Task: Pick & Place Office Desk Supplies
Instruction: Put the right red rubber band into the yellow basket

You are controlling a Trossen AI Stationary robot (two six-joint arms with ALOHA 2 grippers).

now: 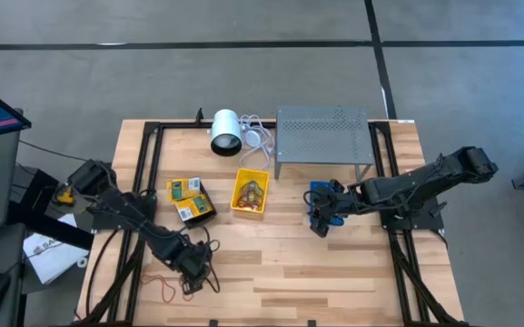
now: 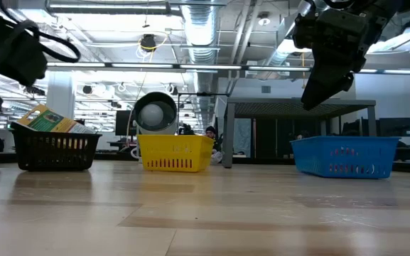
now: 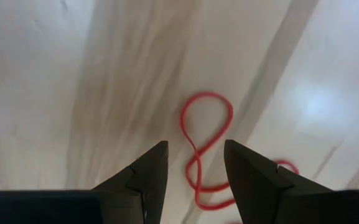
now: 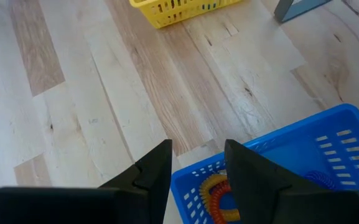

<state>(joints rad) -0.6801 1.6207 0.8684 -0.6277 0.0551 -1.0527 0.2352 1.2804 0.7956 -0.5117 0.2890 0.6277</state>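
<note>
Red rubber band (image 3: 205,149), twisted into a figure eight, lies flat on the pale wooden table (image 1: 334,272) directly under the left gripper (image 3: 195,163), whose fingers stand apart on either side of the loop and hold nothing; from above, this gripper (image 1: 192,270) sits low at the table's front left. Right gripper (image 4: 198,163) hangs over the near edge of the blue bin (image 4: 291,149), its fingers parted and empty, with orange and yellow coiled bands (image 4: 219,193) inside the bin below it. Yellow bin (image 1: 250,193) stands at the table's middle with bands in it, and the black bin (image 1: 192,200) to its left holds yellow-and-green packets (image 1: 183,190). Behind them are a white cylinder (image 1: 226,133) with its cable and a grey perforated stand (image 1: 323,134)
</note>
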